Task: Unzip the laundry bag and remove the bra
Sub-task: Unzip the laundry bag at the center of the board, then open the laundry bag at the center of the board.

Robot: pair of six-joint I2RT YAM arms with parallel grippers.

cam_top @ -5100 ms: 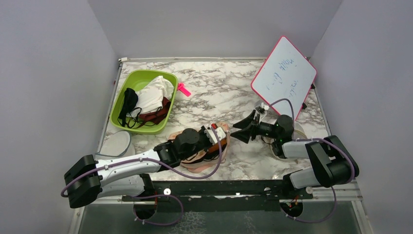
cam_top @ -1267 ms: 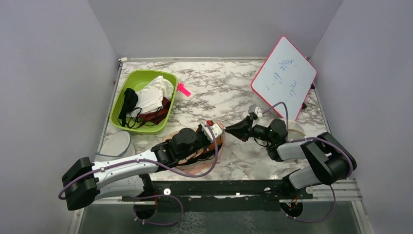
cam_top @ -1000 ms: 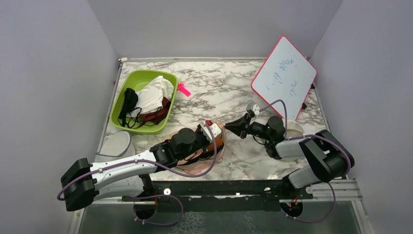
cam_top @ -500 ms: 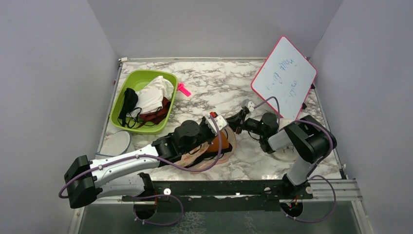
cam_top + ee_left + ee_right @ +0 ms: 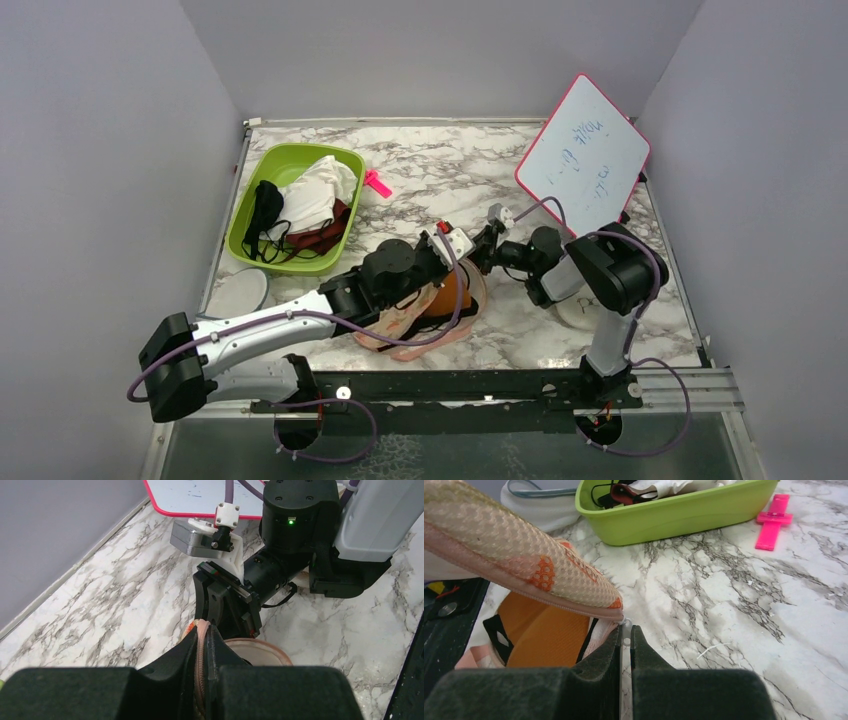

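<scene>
Plain grey walls (image 5: 100, 150) box in a white, grey-veined marble counter (image 5: 450, 170). At its front middle the peach carrot-printed fabric laundry bag (image 5: 425, 322) gapes, with the rust-orange padded bra (image 5: 541, 632) inside. Left tool (image 5: 204, 630) clenches its pink edging (image 5: 202, 647); right tool (image 5: 625, 631) pinches the zipper pull (image 5: 626, 623).

Rear overhead view; wrist close-ups share laundry bag (image 5: 524, 555).

The right gripper (image 5: 625, 634) pinches the small zipper pull (image 5: 626, 625) at the gaping end of the laundry bag (image 5: 524, 565), whose peach flap is raised on the left over the orange bra (image 5: 544, 635). Farther off on the marble table (image 5: 734, 605) are a green bin (image 5: 684, 512) and a pink clip (image 5: 773, 522).
</scene>
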